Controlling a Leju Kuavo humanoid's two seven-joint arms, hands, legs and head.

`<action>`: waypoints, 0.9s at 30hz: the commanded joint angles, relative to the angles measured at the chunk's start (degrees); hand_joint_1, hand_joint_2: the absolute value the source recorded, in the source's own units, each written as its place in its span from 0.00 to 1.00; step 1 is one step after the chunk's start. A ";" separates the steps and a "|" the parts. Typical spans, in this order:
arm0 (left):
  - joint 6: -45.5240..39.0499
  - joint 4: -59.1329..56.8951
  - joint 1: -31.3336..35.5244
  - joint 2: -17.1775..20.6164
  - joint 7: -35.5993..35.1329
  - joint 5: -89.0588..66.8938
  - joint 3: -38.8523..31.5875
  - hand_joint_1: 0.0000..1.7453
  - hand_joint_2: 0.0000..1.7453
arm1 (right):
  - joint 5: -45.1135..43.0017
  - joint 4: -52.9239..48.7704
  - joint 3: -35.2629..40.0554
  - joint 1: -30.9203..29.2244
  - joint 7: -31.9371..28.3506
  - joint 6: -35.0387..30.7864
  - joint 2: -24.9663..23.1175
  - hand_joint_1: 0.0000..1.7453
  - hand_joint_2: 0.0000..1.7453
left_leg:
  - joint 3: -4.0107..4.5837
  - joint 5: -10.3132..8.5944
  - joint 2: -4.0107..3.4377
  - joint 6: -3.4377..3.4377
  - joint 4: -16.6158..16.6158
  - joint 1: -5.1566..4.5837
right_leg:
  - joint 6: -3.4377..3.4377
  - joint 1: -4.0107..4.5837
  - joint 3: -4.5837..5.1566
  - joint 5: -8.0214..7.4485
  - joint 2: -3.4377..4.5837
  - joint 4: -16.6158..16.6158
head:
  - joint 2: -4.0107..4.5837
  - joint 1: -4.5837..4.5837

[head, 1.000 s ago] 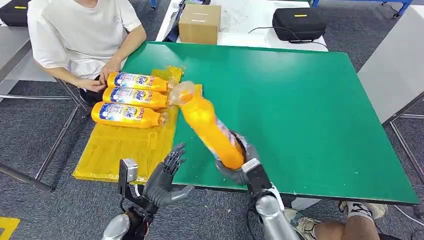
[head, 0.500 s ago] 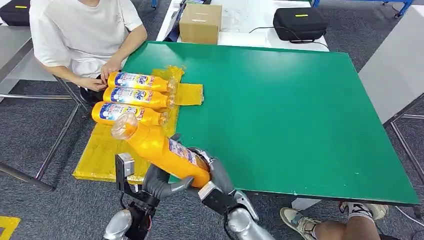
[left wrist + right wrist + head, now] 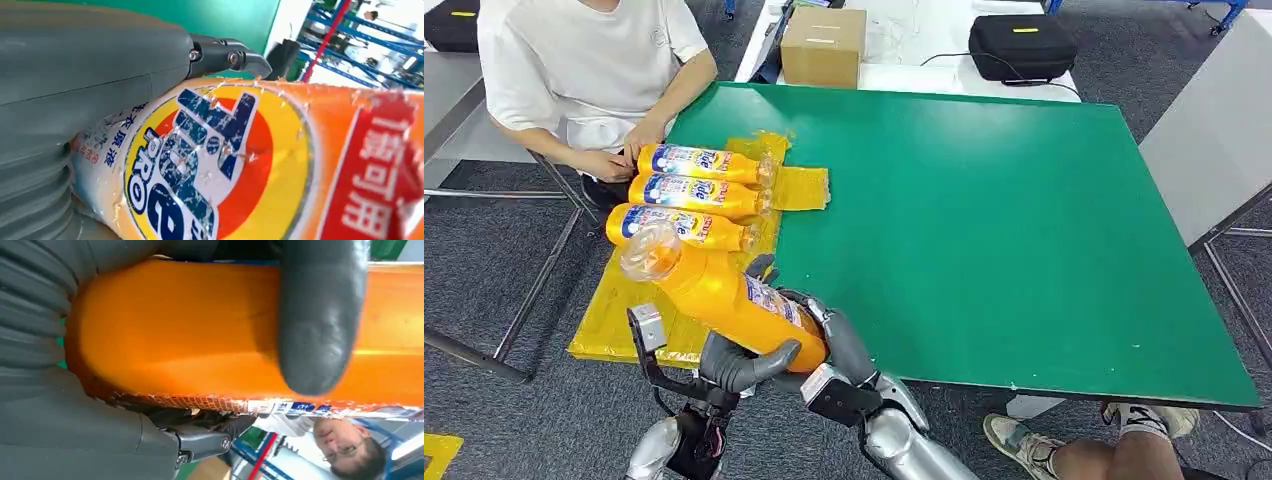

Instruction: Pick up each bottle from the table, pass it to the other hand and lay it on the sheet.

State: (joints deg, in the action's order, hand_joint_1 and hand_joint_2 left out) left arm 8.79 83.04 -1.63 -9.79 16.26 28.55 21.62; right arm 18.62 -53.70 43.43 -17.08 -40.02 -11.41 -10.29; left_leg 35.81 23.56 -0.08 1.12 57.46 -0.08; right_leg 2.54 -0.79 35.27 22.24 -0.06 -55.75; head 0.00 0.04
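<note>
I hold an orange bottle (image 3: 724, 300) with a clear cap tilted over the front of the yellow sheet (image 3: 629, 310), cap toward the left. My right hand (image 3: 836, 345) grips its base end. My left hand (image 3: 739, 365) wraps the same end from below, thumb across it. In the left wrist view my left hand (image 3: 75, 75) lies against the bottle's label (image 3: 225, 165). In the right wrist view the thumb (image 3: 320, 325) of my left hand presses on the orange body (image 3: 190, 330). Three more orange bottles (image 3: 689, 193) lie side by side on the sheet's far part.
The green table (image 3: 1004, 220) spreads to the right. A person in a white shirt (image 3: 574, 70) sits at the far left corner, hands by the lying bottles. A cardboard box (image 3: 824, 45) and a black case (image 3: 1022, 45) sit on a white table behind.
My right hand swung the bottle from above the table leftward and down to my left hand over the sheet. The left hand, open a second ago, now wraps around it.
</note>
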 commanded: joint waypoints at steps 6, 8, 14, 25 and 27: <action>8.85 3.00 4.74 0.90 2.49 4.02 3.45 1.00 1.00 | -0.27 6.17 4.13 1.29 0.02 2.26 0.55 0.00 1.00 | -0.26 0.09 0.26 -0.07 -0.03 0.05 | -0.09 0.06 -0.35 0.17 -0.25 0.02 | 0.00 -0.04; 9.36 2.83 4.88 0.93 2.76 3.99 3.25 1.00 1.00 | -0.24 6.10 3.53 1.37 0.02 2.01 0.46 0.00 0.00 | -0.28 0.11 0.29 -0.07 0.00 0.08 | -0.10 0.08 -0.39 0.19 -0.29 0.02 | 0.00 0.00; 11.22 2.83 4.09 0.78 3.12 3.49 2.42 1.00 1.00 | 0.98 4.62 0.16 2.44 0.02 1.25 0.05 0.00 0.00 | -0.29 0.13 0.27 -0.08 0.00 0.07 | -0.11 0.07 -0.39 0.21 -0.28 0.01 | 0.00 0.02; 4.91 4.27 3.75 0.25 5.15 -3.48 -0.21 1.00 1.00 | -0.13 2.89 -6.46 4.91 0.02 1.43 -0.69 0.00 0.00 | -0.12 0.03 0.22 -0.04 -0.03 0.03 | -0.06 0.04 -0.20 0.10 -0.24 0.04 | 0.00 0.00; -2.29 4.29 4.43 1.08 6.53 -10.68 -1.19 1.00 1.00 | -1.26 2.89 -8.09 5.58 0.02 0.27 -0.85 0.00 0.00 | -0.36 0.13 0.34 -0.08 -0.02 0.08 | -0.11 0.08 -0.49 0.22 -0.31 0.04 | 0.00 0.04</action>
State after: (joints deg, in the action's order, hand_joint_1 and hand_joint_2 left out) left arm 14.38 86.77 -1.02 -9.84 21.16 25.79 20.79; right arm 18.53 -53.83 39.38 -13.21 -40.48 -10.51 -11.61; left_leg 35.88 23.56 0.05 1.12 57.46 -0.09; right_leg 2.54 -0.79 35.27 22.27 -0.09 -55.75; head 0.00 0.09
